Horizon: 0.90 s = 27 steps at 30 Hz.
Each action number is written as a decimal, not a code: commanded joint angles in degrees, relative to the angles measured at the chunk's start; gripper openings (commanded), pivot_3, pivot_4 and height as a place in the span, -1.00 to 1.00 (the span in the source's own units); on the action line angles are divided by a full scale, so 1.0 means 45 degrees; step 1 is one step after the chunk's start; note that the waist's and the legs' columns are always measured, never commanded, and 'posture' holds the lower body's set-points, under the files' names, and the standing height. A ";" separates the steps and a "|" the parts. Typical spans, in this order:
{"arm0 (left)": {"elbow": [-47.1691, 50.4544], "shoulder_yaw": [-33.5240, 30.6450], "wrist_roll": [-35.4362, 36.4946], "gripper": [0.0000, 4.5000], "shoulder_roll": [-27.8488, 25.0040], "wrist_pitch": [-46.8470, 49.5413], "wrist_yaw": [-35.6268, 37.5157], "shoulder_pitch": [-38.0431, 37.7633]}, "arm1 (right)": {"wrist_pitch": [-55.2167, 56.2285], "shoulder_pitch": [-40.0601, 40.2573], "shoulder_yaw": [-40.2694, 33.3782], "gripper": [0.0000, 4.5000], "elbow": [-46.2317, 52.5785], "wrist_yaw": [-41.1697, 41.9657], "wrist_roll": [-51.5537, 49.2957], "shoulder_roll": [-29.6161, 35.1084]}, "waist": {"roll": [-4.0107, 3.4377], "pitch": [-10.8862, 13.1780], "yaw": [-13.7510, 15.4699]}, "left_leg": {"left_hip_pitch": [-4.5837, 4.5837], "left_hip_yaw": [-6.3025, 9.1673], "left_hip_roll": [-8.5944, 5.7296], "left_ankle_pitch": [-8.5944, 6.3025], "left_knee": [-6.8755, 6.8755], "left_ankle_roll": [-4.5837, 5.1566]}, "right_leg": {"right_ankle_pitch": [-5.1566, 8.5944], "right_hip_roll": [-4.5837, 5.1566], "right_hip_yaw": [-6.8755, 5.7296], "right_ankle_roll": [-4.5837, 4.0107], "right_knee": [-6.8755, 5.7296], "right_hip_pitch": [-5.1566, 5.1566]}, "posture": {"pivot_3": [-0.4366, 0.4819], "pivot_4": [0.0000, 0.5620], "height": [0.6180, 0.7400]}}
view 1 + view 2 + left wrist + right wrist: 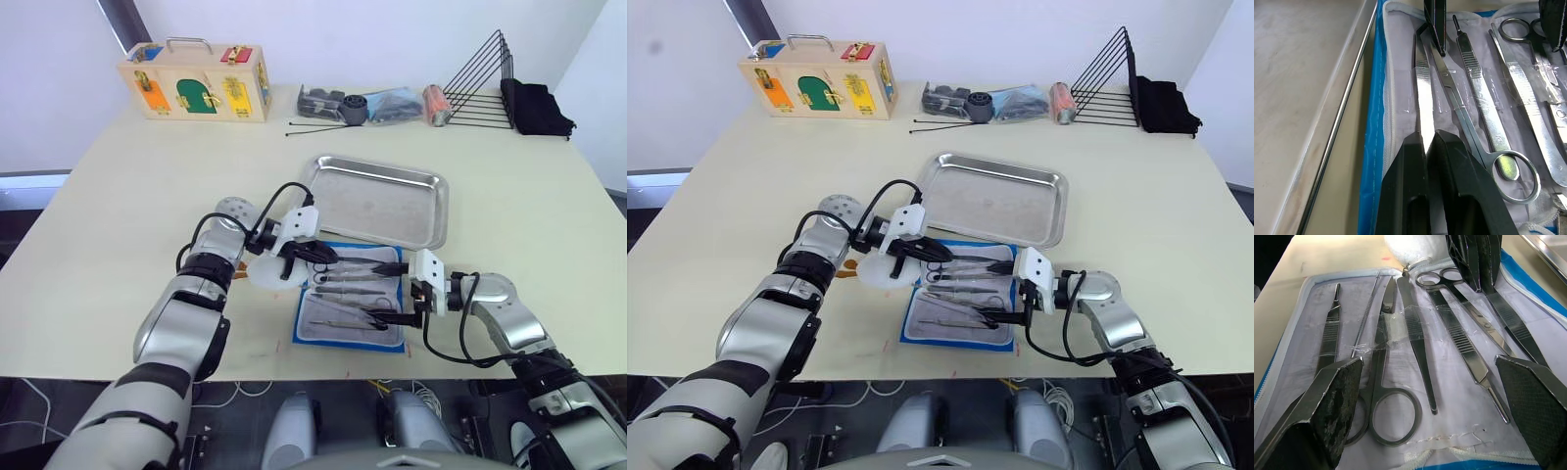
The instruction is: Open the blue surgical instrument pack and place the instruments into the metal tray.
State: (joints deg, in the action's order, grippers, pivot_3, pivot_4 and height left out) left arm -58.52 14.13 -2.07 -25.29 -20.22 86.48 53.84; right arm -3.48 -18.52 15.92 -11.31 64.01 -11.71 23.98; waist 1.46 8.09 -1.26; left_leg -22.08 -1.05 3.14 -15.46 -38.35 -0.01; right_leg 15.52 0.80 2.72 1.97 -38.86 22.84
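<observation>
The blue surgical instrument pack (306, 328) lies open near the table's front edge, its pale grey lining up. Several silver instruments (1415, 333) lie side by side on that lining: scissors, tweezers and forceps. My left gripper (321, 257) is at the pack's edge nearest the tray, shut on flat silver tweezers (1423, 98) that still rest on the lining. My right gripper (1428, 363) rests open on the pack's right part, its fingers (1334, 401) wide apart with nothing between them. Just beyond the pack the metal tray (377, 201) holds nothing.
A white round pouch (263, 270) lies left of the pack, under my left wrist. Along the far edge stand a wooden latch box (196, 83), grey and black parts (353, 106), thin black rods (318, 127), a black wire rack (480, 83) and a black cloth (537, 108).
</observation>
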 commanded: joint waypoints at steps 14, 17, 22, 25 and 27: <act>0.2651 0.0419 -0.0361 -0.98 -0.0900 0.2223 0.0716 -0.0093 | -0.0765 0.0499 0.0738 1.00 -0.0946 -0.0220 0.0830 0.0053 | 0.0002 0.0002 -0.0132 | 0.0001 0.0005 0.0001 0.0000 0.0006 0.0000 | 0.0001 -0.0002 -0.0001 0.0000 0.0000 -0.0001 | -0.05 -0.47 1.00; 0.3479 0.0511 -0.0353 -0.98 -0.1297 0.2918 0.0783 -0.0214 | -0.0784 0.0518 0.0783 1.00 -0.0941 -0.0256 0.0818 0.0058 | 0.0002 0.0003 -0.0222 | 0.0002 0.0009 0.0002 0.0000 0.0007 0.0000 | 0.0001 -0.0003 -0.0002 -0.0001 0.0000 -0.0001 | -0.05 -0.47 1.00; 0.4664 0.0588 -0.0341 -0.98 -0.1791 0.3983 0.0698 -0.0375 | -0.0815 0.0526 0.0848 1.00 -0.0970 -0.0276 0.0813 0.0060 | 0.0002 0.0003 -0.0237 | 0.0005 0.0011 0.0005 0.0000 0.0009 0.0000 | 0.0002 -0.0005 -0.0002 -0.0001 -0.0001 -0.0001 | -0.05 -0.47 1.00; 0.5254 0.0663 -0.0258 -0.98 -0.2025 0.4413 0.0725 -0.0543 | -0.0826 0.0524 0.0857 1.00 -0.0979 -0.0287 0.0815 0.0048 | 0.0001 0.0003 -0.0235 | 0.0005 0.0011 0.0005 0.0000 0.0009 0.0000 | 0.0002 -0.0005 -0.0002 -0.0002 -0.0001 -0.0001 | -0.05 -0.47 1.00; 0.5686 0.0687 -0.0225 -0.98 -0.2224 0.4826 0.0718 -0.0608 | -0.0829 0.0511 0.0854 1.00 -0.1005 -0.0280 0.0813 0.0051 | 0.0001 0.0004 -0.0238 | 0.0006 0.0011 0.0005 0.0000 0.0010 0.0000 | 0.0002 -0.0005 -0.0001 -0.0002 -0.0001 -0.0001 | -0.05 -0.47 1.00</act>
State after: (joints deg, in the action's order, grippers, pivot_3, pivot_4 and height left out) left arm -35.78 18.01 -3.74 -34.06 0.23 88.65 50.91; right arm -3.63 -18.82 16.86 -11.29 63.08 -11.65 23.32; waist 1.47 8.11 -2.34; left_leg -22.05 -1.00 3.16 -15.46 -38.30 -0.01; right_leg 15.53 0.78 2.72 1.96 -38.87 22.83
